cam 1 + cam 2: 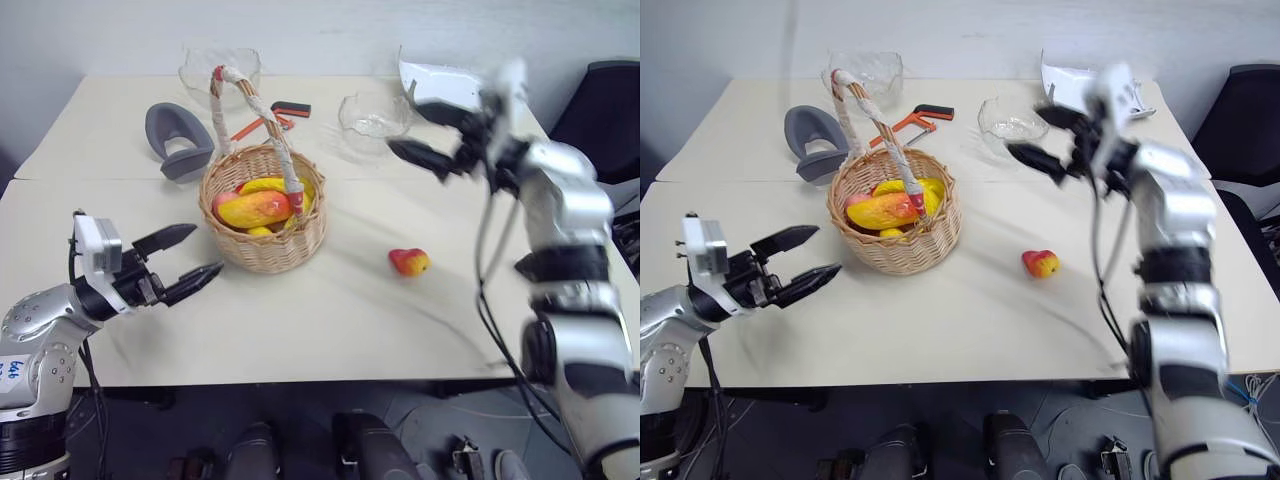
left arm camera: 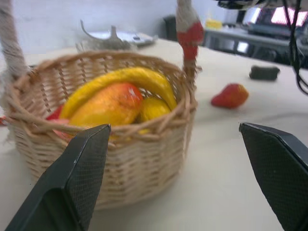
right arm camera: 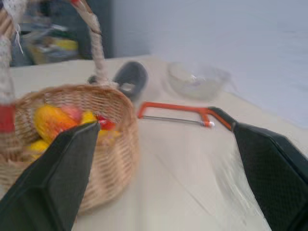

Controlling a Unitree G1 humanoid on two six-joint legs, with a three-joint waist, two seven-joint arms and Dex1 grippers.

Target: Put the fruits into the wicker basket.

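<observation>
The wicker basket stands left of the table's middle, its wrapped handle arching over it. In it lie a yellow-orange mango, a banana and other small fruit pieces. A red-yellow apple lies alone on the table to the basket's right. My left gripper hovers open and empty just left of the basket, pointing at it. Above the table at the back right, my right gripper is raised, open and empty, well away from the apple.
Two clear glass bowls stand behind the basket. Also at the back are a grey curved object and an orange hacksaw. A small black block lies beyond the apple. A dark chair stands at the right.
</observation>
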